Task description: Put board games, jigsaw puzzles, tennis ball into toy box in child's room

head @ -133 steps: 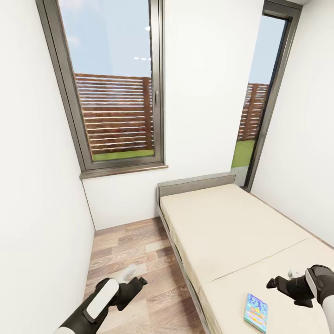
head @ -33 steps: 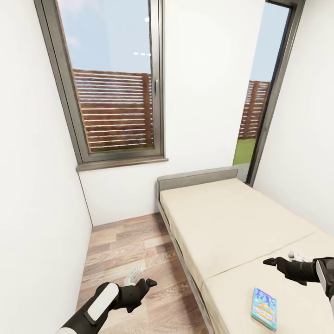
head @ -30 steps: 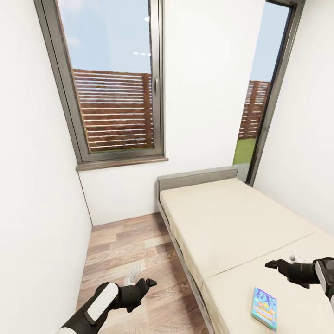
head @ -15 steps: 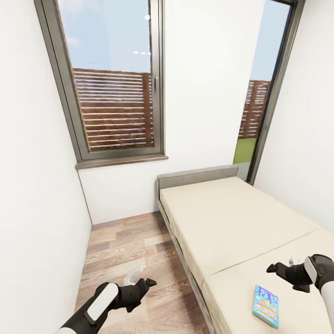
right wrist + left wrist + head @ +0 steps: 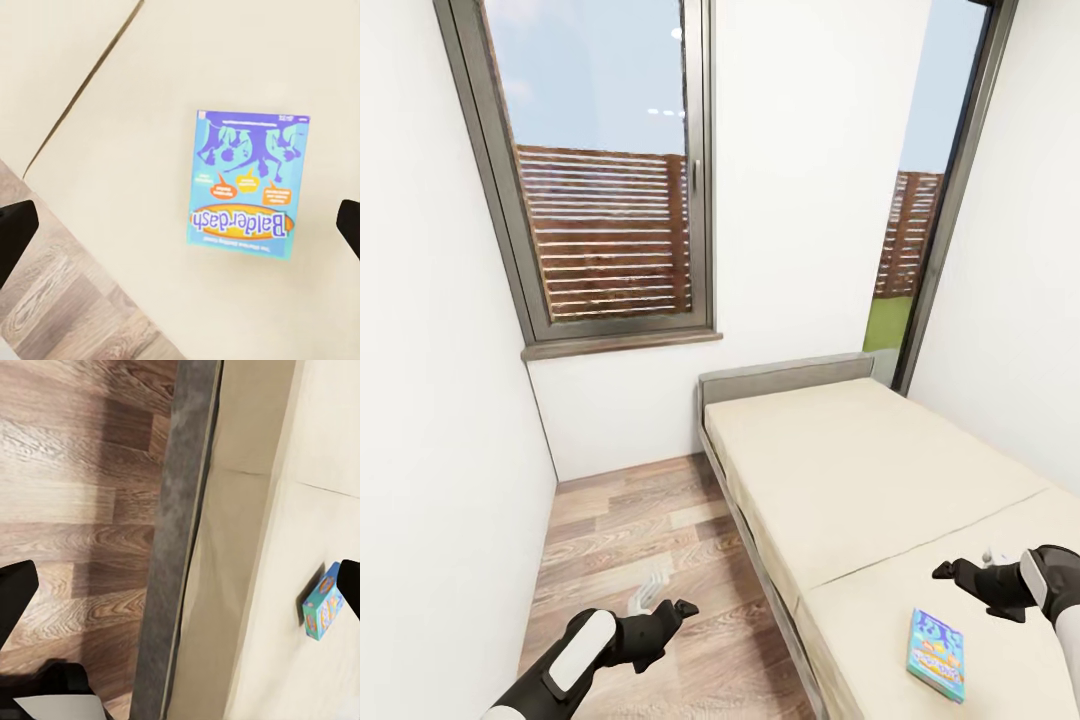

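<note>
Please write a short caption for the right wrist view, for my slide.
Open right end effector hovering above the blue Balderdash board game lying flat on the beige bed.

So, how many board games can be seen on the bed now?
1: the blue board game lies flat on the bed, near its close end. A second may lie outside the pictures.

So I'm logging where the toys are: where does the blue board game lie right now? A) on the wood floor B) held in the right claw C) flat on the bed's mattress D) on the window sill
C: the blue board game lies flat on the beige mattress, with the open right claw above it, apart from it.
</note>
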`<state>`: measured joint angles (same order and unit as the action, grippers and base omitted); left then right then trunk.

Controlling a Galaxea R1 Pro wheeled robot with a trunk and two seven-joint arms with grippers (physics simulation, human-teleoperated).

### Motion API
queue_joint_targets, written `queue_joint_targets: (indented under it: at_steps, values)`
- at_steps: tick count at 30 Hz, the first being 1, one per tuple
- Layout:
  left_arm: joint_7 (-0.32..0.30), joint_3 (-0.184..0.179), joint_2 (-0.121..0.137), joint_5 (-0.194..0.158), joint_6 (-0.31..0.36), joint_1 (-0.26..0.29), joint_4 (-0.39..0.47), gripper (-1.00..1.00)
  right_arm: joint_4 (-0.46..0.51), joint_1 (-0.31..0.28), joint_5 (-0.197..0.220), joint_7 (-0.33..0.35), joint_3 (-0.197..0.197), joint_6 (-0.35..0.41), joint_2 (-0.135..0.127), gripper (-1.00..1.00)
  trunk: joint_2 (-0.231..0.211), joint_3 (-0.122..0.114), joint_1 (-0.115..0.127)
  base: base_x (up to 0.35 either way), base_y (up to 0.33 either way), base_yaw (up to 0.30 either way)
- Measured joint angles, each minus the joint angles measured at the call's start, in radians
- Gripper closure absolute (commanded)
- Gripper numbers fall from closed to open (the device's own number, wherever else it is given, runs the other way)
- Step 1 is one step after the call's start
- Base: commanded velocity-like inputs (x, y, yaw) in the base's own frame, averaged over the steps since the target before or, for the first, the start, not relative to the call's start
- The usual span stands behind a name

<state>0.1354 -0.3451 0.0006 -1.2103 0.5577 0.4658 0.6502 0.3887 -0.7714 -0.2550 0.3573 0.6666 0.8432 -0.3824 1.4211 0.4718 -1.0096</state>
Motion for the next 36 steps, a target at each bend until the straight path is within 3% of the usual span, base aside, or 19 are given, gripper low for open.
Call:
queue_joint_targets:
  at_steps: [36]
  values:
    - [0.001, -0.001, -0.001, 0.002, -0.002, 0.0, 0.0, -1.0, 0.052, 0.009, 0.002, 0.006, 0.002, -0.007, 0.005, -1.0, 0.252, 0.113, -0.138, 0.0, 0.0, -0.018]
